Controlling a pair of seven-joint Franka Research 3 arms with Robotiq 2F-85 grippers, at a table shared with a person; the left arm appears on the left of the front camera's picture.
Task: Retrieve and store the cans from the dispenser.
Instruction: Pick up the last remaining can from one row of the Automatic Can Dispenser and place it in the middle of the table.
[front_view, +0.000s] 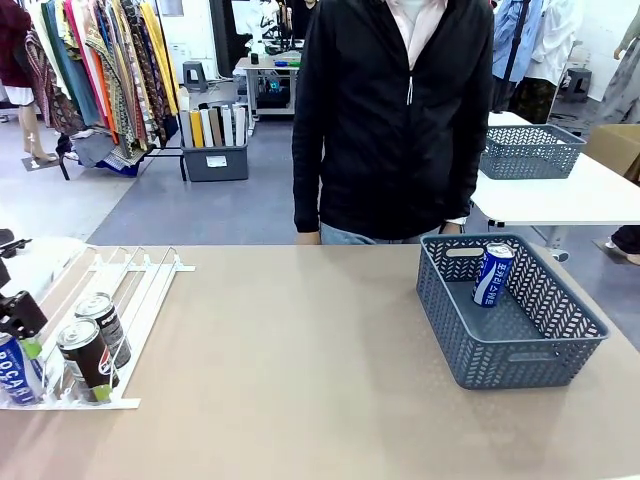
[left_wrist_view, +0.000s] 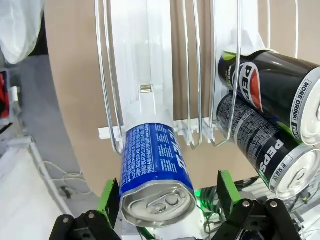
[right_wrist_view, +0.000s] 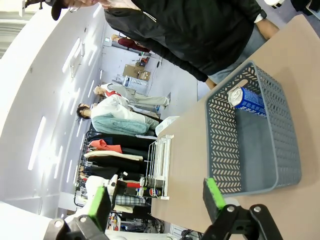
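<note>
Left hand (left_wrist_view: 167, 196) wide open, straddling blue can (left_wrist_view: 152, 160) at low end of rack (left_wrist_view: 142, 70), nothing gripped; smooth thin-walled cylinder, probably full so some weight: squeeze mid-body across diameter, gently.

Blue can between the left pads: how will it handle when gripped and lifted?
Blue can looks rigid but glossy, so probably slippery between the green pads. Its round body lies along the dispenser lane; off the rails it would likely roll.

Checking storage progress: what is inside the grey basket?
One blue-and-white can, standing upright near the far wall of the basket. The floor just behind its near wall is hidden.
</note>
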